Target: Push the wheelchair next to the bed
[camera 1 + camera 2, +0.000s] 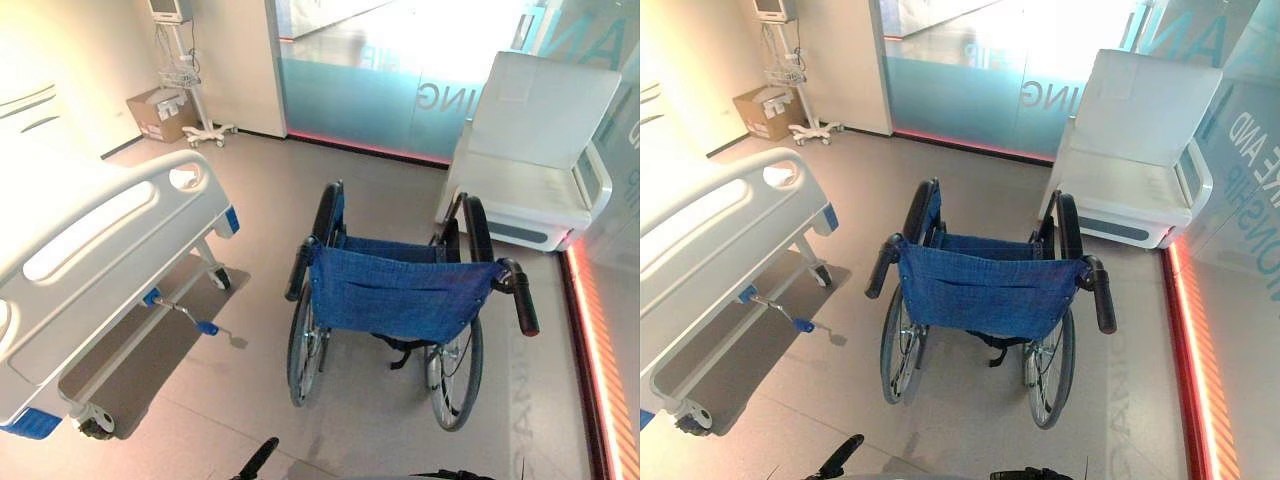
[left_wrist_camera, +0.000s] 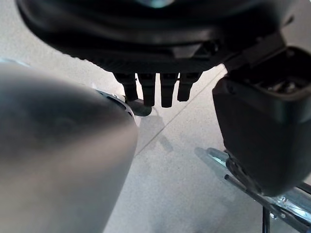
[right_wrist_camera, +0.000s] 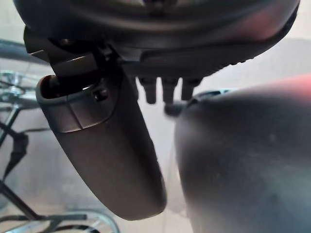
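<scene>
A wheelchair (image 1: 400, 290) with a blue cloth back stands mid-floor, its back towards me and its two black push handles (image 1: 298, 270) (image 1: 522, 298) free. The white hospital bed (image 1: 120, 230) lies to its left, a strip of bare floor between them. My left hand (image 2: 160, 43) hangs low over the floor, fingers (image 2: 150, 92) straight, holding nothing. My right hand (image 3: 160, 39) hangs the same way, thumb (image 3: 112, 155) out, with wheelchair spokes behind it. Both hands are short of the handles, their dark tips showing at the bottom edge of the eye views (image 1: 258, 460) (image 1: 1030, 474).
A white armchair (image 1: 535, 150) stands behind the wheelchair on the right, against a glass wall (image 1: 380, 90). A cardboard box (image 1: 160, 112) and a wheeled monitor stand (image 1: 185, 70) are at the back left. A crank handle (image 1: 205, 327) sticks out under the bed's foot. A red light strip (image 1: 595, 350) runs along the right.
</scene>
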Robot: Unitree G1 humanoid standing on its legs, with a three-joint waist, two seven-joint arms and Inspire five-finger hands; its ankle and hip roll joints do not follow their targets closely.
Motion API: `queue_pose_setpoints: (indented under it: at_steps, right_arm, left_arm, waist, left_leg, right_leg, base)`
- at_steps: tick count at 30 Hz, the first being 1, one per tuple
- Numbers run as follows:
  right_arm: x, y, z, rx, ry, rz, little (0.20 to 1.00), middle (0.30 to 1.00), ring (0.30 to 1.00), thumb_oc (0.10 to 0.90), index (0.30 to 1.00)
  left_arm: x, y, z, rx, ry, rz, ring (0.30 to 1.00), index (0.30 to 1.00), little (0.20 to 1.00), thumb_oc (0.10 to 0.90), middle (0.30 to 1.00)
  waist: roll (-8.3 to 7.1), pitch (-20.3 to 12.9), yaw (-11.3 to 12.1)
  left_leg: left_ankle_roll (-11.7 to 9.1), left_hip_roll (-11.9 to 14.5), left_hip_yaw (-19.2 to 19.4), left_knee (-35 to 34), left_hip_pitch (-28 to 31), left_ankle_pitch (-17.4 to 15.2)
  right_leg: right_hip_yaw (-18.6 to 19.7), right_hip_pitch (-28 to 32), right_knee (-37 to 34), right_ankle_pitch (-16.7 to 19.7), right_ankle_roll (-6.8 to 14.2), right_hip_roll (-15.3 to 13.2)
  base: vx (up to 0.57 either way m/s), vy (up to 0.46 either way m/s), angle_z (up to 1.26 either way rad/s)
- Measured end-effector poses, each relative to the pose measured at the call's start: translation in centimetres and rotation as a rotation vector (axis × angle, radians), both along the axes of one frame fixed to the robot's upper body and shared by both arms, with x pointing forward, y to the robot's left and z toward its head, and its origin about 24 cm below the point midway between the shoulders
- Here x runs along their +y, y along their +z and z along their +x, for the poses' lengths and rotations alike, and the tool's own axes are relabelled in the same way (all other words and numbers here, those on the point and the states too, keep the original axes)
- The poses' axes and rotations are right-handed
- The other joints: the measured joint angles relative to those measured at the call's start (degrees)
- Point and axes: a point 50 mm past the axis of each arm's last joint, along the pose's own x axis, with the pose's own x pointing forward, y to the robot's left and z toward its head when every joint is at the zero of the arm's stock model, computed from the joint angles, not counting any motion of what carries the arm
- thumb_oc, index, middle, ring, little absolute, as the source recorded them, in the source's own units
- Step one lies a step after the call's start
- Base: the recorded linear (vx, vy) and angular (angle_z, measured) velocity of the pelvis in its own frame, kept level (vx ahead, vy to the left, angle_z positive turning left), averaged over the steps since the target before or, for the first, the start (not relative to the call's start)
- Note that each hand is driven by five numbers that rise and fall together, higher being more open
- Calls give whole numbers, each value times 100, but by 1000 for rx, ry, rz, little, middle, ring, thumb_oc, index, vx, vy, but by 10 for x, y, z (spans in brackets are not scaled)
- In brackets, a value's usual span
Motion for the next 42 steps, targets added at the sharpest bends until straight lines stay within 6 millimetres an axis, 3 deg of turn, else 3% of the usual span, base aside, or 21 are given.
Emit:
queue_pose_setpoints:
  at_steps: [6, 13, 14, 15, 16, 17, 18, 20, 22, 24, 27, 32, 37, 42]
  right_arm:
    - [-12, 6, 6, -81, -56, 5, 900, 900, 900, 800, 900]
    - [-64, 36, 33, -277, -172, -104, 900, 900, 900, 800, 900]
    - [-77, 42, 37, -302, -199, -140, 900, 900, 900, 800, 900]
    - [-89, 47, 39, -305, -211, -168, 900, 900, 900, 800, 900]
    - [-95, 54, 51, -343, -218, -183, 900, 900, 900, 800, 900]
    - [-112, 72, 57, -412, -235, -233, 900, 900, 900, 800, 900]
    - [-129, 87, 62, -452, -225, -296, 900, 900, 900, 800, 900]
    - [-145, 101, 68, -476, -230, -378, 900, 900, 900, 800, 900]
    - [-148, 111, 71, -505, -220, -430, 900, 900, 900, 800, 900]
    - [-151, 122, 79, -549, -243, -448, 900, 900, 900, 800, 900]
    - [-154, 137, 90, -606, -269, -470, 900, 900, 900, 800, 900]
    - [-162, 169, 102, -715, -328, -540, 900, 900, 900, 800, 900]
    - [-146, 213, 124, -922, -278, -570, 900, 900, 900, 800, 900]
    - [-135, 234, 139, -1028, -243, -568, 900, 900, 900, 800, 900]
  left_arm:
    - [9, 4, 5, -49, 19, 21, 900, 900, 900, 800, 900]
    - [46, 36, 51, -273, 148, 123, 900, 900, 900, 800, 900]
    - [61, 45, 58, -311, 199, 130, 900, 900, 900, 800, 900]
    - [95, 60, 64, -288, 229, 39, 900, 900, 900, 800, 900]
    - [113, 67, 59, -263, 248, 44, 900, 900, 900, 800, 900]
    - [144, 89, 66, -362, 299, 173, 900, 900, 900, 800, 900]
    - [162, 107, 74, -454, 330, 224, 900, 900, 900, 800, 900]
    - [173, 126, 83, -565, 380, 251, 900, 900, 900, 800, 900]
    - [171, 138, 92, -704, 427, 252, 900, 900, 900, 800, 900]
    - [154, 146, 108, -784, 401, 223, 900, 900, 900, 800, 900]
    - [137, 145, 117, -795, 362, 199, 900, 900, 900, 800, 900]
    - [130, 160, 128, -844, 346, 217, 900, 900, 900, 800, 900]
    - [114, 190, 148, -967, 239, 248, 900, 900, 900, 800, 900]
    - [82, 206, 176, -1046, 89, 188, 900, 900, 900, 800, 900]
  waist:
    - [-19, 29, 16]
    - [-138, 183, -44]
    - [-125, 209, -72]
    - [-107, 238, -110]
    - [-196, 223, -157]
    - [-109, 296, -264]
    - [-92, 319, -277]
    - [-35, 350, -251]
    - [27, 381, -217]
    - [50, 411, -203]
    - [32, 425, -219]
    - [-93, 517, -267]
    - [-58, 542, -338]
    - [-30, 545, -354]
  left_leg:
    - [-2, 10, -3, 0, -14, 1]
    - [-26, 21, -2, -1, -51, 20]
    - [-27, 22, -9, 3, -41, 20]
    - [-29, 48, 7, 27, 0, 15]
    - [-56, 74, 35, -1, -10, -3]
    - [-58, 82, 76, -4, -23, -1]
    - [-49, 17, 89, -2, -7, 3]
    - [-37, -2, 134, 3, 14, -5]
    - [-36, 7, 132, 14, 21, -8]
    - [-38, 19, 126, 36, 27, -6]
    - [-38, 17, 126, 3, 67, -7]
    - [-37, 25, 141, -2, 78, -8]
    - [-35, 19, 162, 25, 57, -7]
    - [-35, 17, 180, 36, 54, -8]
  right_leg:
    - [-27, 4, 0, -1, 1, 6]
    - [-78, -3, 0, 19, 34, 12]
    - [-55, -7, 3, 21, 31, 4]
    - [7, -25, 12, 18, 25, 31]
    - [-32, 27, 20, 10, 23, 49]
    - [-86, 22, -2, 7, 23, 26]
    - [-69, -5, 0, 28, 50, 5]
    - [-66, -17, 21, 41, 67, -3]
    - [-77, -12, 23, 41, 66, 9]
    - [-80, -5, 25, 44, 63, 23]
    - [-77, 34, 22, 44, 62, 19]
    - [-62, 38, 18, 48, 57, 25]
    - [43, -26, 25, 55, 59, 31]
    - [49, -29, 26, 55, 59, 31]
  base:
    - [-9, -37, 3]
    - [3, 7, 2]
    - [71, 135, -8]
    - [48, 136, -10]
    - [-29, 52, -10]
    - [-23, 22, -3]
    - [-20, 2, -5]
    - [-8, -28, -10]
    - [5, -34, -3]
    - [0, 0, 0]
    - [0, 0, 0]
    - [0, 0, 0]
    - [6, 9, -6]
    - [0, 0, 0]
